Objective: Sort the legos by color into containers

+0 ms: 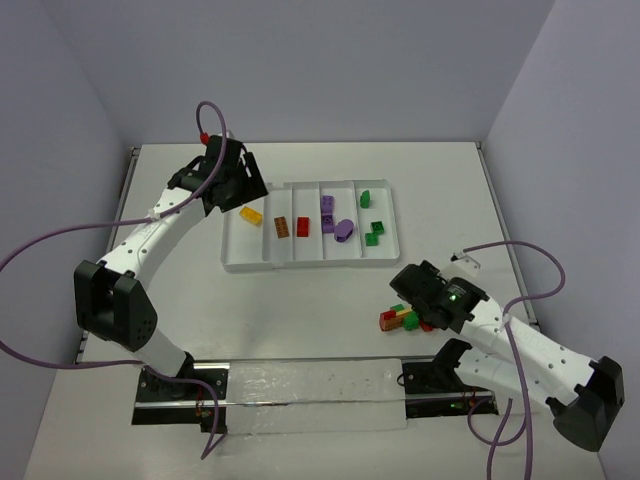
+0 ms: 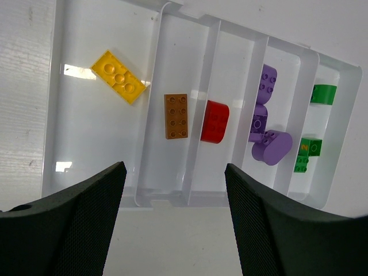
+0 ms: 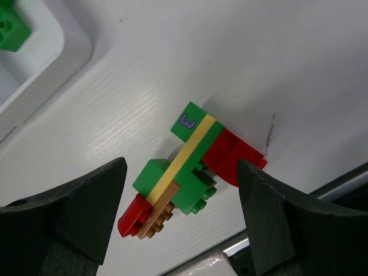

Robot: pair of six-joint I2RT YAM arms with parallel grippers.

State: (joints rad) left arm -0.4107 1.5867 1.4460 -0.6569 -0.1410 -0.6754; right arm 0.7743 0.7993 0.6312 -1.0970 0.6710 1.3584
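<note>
Right arm's turn, I'd say. My right gripper (image 3: pixel 180 165) hangs over the clump (image 3: pixel 192 152) of stuck-together legos, jaws spread wide with nothing in them. The clump sits flat on the bench (image 1: pixel 300 315) near the front right edge, pretty much straight under the gap and touching neither finger.

What matters is the angle. The clump's long axis (follow the yellow strip) runs diagonally across the gap in my wrist view, from low on one side to high on the other. It's neither in line with my closing direction nor square to it, so closing as I am would probably catch corners and spin it. My guess is a wrist twist first, so the fingers land on the long flat sides.

The tray (image 1: pixel 240 262) is well away from here, farther back and to the left. My left gripper (image 2: pixel 173 168) hovers above the tray's left end, also open and empty, so it's nowhere near the clump. The clump is mixed colors (green, yellow, red, orange-brown), so it likely needs pulling apart.
</note>
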